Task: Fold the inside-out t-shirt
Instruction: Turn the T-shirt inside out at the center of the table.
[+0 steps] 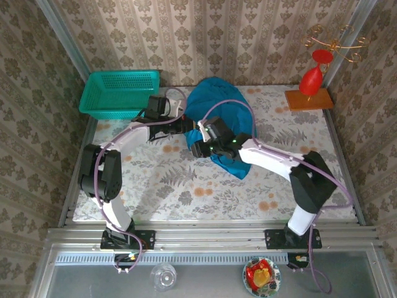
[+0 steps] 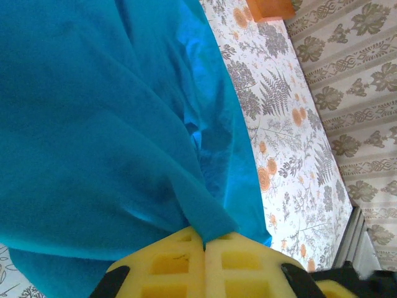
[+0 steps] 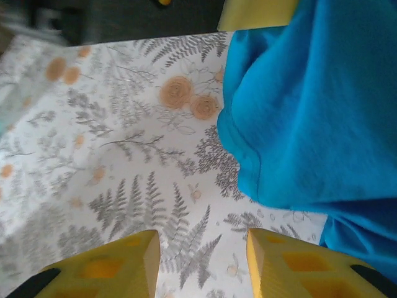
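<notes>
Bright blue fabric t-shirt (image 1: 214, 90) bunched near floral table (image 1: 173, 186) far edge, 0 folds; left gripper (image 2: 205, 241) pinches it, right gripper (image 3: 203, 248) released.

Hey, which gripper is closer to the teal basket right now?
Left. The left gripper, shut on the t-shirt, sits just right of the basket; the right gripper hangs open farther off, toward the table's middle.

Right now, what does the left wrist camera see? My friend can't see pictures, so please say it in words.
The left gripper, with yellow fingers, is shut on a fold of the bright blue t-shirt, which drapes across the left and middle. On the right lies the table with its fern-and-flower cloth, then patterned wallpaper.
</notes>
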